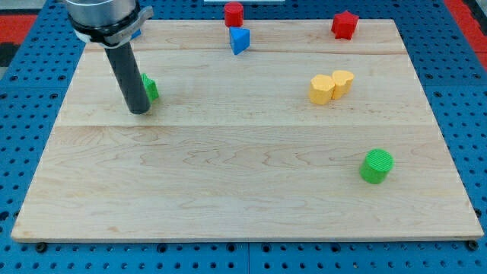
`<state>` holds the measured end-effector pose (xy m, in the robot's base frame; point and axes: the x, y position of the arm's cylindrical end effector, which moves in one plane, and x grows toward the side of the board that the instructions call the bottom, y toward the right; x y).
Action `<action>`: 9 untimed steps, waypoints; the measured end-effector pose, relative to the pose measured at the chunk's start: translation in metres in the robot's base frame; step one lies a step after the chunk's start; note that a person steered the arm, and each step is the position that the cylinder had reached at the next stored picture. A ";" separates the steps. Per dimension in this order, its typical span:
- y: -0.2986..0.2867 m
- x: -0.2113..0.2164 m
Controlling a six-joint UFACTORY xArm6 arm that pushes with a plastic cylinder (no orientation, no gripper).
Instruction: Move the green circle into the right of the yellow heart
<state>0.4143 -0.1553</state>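
Blocks: two green [377, 166] [151, 87], two yellow [322, 89] [342, 81], two red [233, 14] [344, 24], two blue [240, 40].

A single camera looks down at a slant from in front of the wooden board [243, 205], near enough to take in nearly all of it, with my tip [139, 112] toward the view's upper left.

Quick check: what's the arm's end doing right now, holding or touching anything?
No gripper: my tip holds nothing, moving at the view's left in front of a partly hidden green block, far from the green circle.
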 end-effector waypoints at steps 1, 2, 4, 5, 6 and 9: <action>0.057 0.000; 0.114 0.000; 0.172 0.057; 0.196 0.104; 0.245 0.121; 0.370 0.146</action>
<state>0.5600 0.2145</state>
